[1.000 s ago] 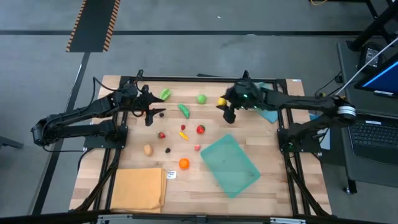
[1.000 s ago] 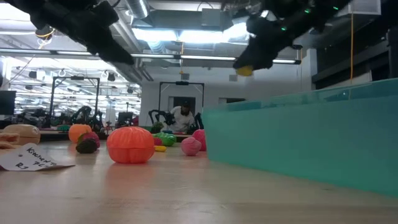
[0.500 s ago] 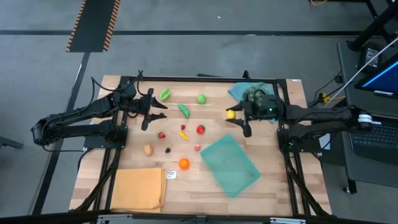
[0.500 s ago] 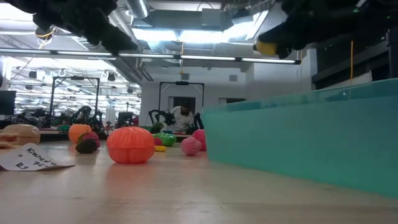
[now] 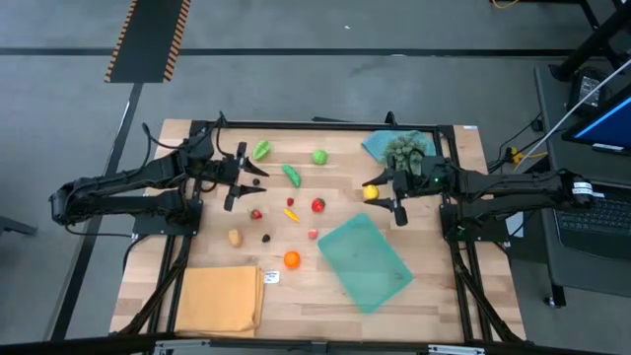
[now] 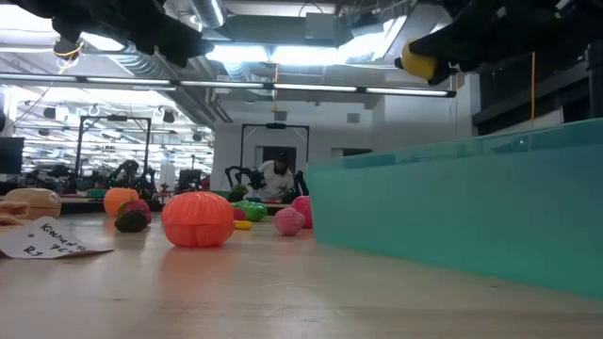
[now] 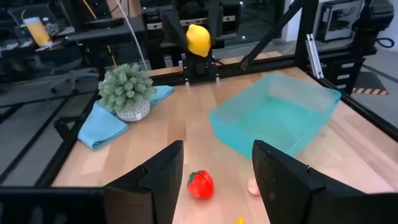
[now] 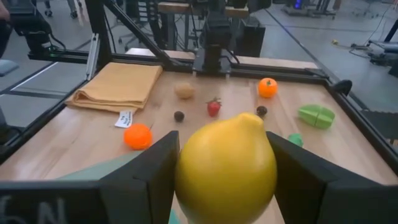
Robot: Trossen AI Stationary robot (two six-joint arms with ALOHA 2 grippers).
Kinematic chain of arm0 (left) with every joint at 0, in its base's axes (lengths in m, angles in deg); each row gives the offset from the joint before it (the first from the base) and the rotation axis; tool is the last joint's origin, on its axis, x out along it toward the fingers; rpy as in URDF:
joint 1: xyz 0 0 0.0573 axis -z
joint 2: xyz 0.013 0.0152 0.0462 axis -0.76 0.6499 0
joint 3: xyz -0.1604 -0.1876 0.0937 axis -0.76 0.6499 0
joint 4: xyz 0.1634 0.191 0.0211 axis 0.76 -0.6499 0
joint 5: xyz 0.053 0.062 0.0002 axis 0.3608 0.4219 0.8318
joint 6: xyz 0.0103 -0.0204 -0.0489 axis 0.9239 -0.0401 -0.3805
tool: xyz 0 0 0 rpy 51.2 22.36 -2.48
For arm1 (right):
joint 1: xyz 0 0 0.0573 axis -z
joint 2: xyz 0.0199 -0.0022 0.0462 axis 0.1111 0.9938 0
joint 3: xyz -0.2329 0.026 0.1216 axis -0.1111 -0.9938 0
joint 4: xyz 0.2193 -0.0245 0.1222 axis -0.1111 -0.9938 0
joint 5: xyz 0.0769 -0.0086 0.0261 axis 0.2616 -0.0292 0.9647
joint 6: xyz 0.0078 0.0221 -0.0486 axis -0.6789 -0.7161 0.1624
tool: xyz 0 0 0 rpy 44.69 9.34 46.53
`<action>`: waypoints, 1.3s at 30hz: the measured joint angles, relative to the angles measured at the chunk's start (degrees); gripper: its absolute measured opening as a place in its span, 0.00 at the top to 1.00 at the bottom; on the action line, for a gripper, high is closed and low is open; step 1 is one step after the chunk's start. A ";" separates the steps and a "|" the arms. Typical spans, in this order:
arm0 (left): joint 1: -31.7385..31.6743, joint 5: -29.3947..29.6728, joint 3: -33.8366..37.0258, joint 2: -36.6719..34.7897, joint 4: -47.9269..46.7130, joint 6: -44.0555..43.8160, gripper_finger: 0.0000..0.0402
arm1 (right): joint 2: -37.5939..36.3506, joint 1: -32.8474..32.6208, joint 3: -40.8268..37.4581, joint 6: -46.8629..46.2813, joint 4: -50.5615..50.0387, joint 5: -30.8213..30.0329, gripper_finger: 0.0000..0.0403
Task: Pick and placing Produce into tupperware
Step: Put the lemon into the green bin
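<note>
My right gripper (image 5: pixel 377 192) is shut on a yellow lemon (image 5: pixel 369 192), in the air just beyond the far corner of the teal tupperware (image 5: pixel 367 262). In the left wrist view the lemon (image 7: pixel 198 39) shows high above the tupperware (image 7: pixel 273 118). My left gripper (image 5: pixel 245 177) hovers open over the table's far left with nothing between its fingers. The remaining produce lies loose on the wood: green pieces (image 5: pixel 293 175), a red tomato (image 5: pixel 317 205), an orange (image 5: pixel 292 259), a tan piece (image 5: pixel 235 238) and small ones between. My right gripper pinches the lemon between its two fingers, one on each side (image 8: pixel 186 168). The fingers (image 8: pixel 146 180) come in about level from the table's right side. The lemon is lifted clear of the table and of the tupperware.
A folded orange-yellow cloth (image 5: pixel 222 301) lies at the near left with a paper tag (image 5: pixel 271 277) beside it. A spiky grey-green potted plant sits on a blue cloth (image 5: pixel 380 146) at the far right. Black frame rails run along the table's edges.
My right gripper has carried the lemon from the far middle of the table toward the near and right edges, up to the tupperware's far corner, and has tipped up closer to level. The lemon has stayed between its fingers. My left gripper has tipped up slightly.
</note>
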 joint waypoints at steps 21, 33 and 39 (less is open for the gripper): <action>1.09 0.58 0.00 0.04 -0.08 -0.09 0.54 | 15.45 -10.03 16.80 -1.61 -26.12 -2.90 0.48; 1.09 0.56 0.00 0.07 -2.53 -0.16 0.54 | 29.54 -15.35 32.88 -1.88 -46.63 -3.37 0.48; 1.08 1.32 0.00 0.07 -2.89 -0.39 0.54 | 35.02 -17.53 36.64 -1.49 -51.26 -5.86 0.48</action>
